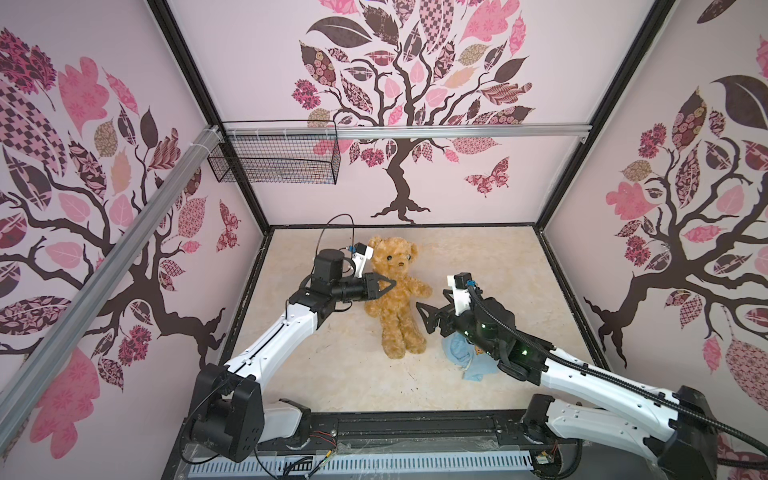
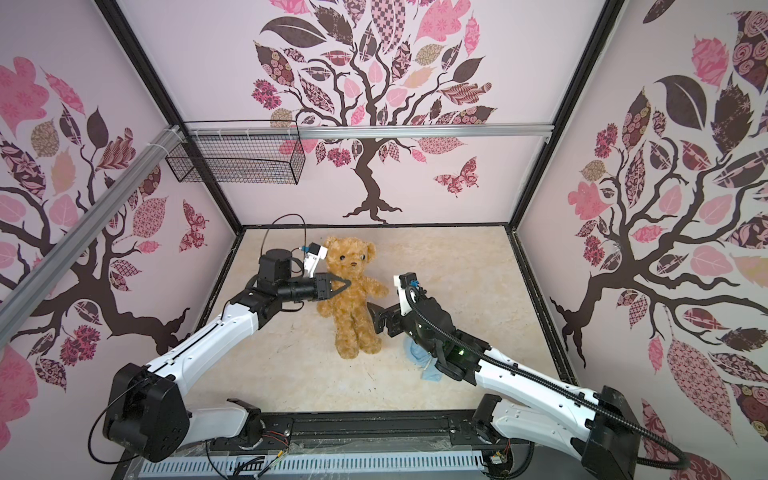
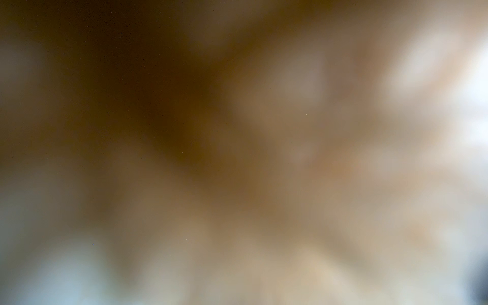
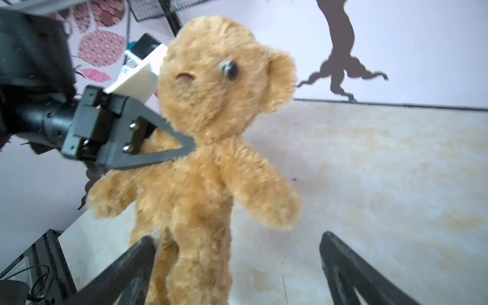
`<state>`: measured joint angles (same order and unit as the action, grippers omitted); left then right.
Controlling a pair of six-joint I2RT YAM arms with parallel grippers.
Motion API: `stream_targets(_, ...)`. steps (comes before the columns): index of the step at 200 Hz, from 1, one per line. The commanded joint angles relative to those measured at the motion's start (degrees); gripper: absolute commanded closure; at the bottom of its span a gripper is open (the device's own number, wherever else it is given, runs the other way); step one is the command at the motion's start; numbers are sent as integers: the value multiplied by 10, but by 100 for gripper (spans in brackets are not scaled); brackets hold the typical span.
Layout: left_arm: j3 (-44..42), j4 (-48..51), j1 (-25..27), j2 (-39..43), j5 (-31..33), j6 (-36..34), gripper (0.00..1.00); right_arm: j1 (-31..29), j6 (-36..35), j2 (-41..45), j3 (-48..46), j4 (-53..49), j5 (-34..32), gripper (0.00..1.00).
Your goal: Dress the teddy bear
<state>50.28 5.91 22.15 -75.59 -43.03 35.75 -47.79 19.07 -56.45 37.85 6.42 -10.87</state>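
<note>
Both top views take in the whole cell. The golden-brown shaggy plush teddy bear (image 1: pixel 399 309) (image 2: pixel 353 311) is near the middle of the beige marbled worktop (image 1: pixel 332 374) (image 2: pixel 291 374), its face toward the camera, head toward the back wall and feet toward the arm bases. Only these views show the crumpled light blue cloth garment (image 1: pixel 467 368) (image 2: pixel 417 353) on the worktop under the right arm, near the bear's legs but apart from them. They alone also show the whole black wire mesh basket (image 1: pixel 274 156) (image 2: pixel 237 160), which hangs from the aluminium rail (image 1: pixel 457 132) (image 2: pixel 415 131) at the back left. The right wrist view gives the close look. In it the left fingers (image 4: pixel 158 159) (image 1: pixel 390 284) (image 2: pixel 345 284) are clenched on the bear (image 4: pixel 211 137) at its shoulder, just under the chin. One black triangular finger crosses the front with fur showing through its frame, and the other is hidden in the plush. The left wrist view is only an unfocused golden-brown and pale blur. The left arm slopes up from its base toward the back, and its wrist is bent so the fingers point sideways into the bear. The right arm stretches well above the garment, pointing toward the bear's legs. The right fingers (image 4: pixel 126 272) (image 1: pixel 426 311) (image 2: pixel 376 309) are spread wide and grasp nothing. One tip is just beside a leg, touching or not I cannot tell, and the other is over bare worktop (image 4: pixel 396 171).
</note>
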Motion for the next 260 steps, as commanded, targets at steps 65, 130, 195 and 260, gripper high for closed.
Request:
stream_targets(65,-65,-30,77,-107,9,50,64,212,75,-132,-33,-206,142,24)
stream_targets(130,-95,-69,77,-142,55,70,49,182,99,-209,-46,-210,59,43)
stream_targets(195,-93,52,77,-42,246,17,7,182,98,-237,-41,-160,33,71)
stream_targets(260,-76,142,87,165,395,-49,6,187,164,-152,-25,-82,135,99)
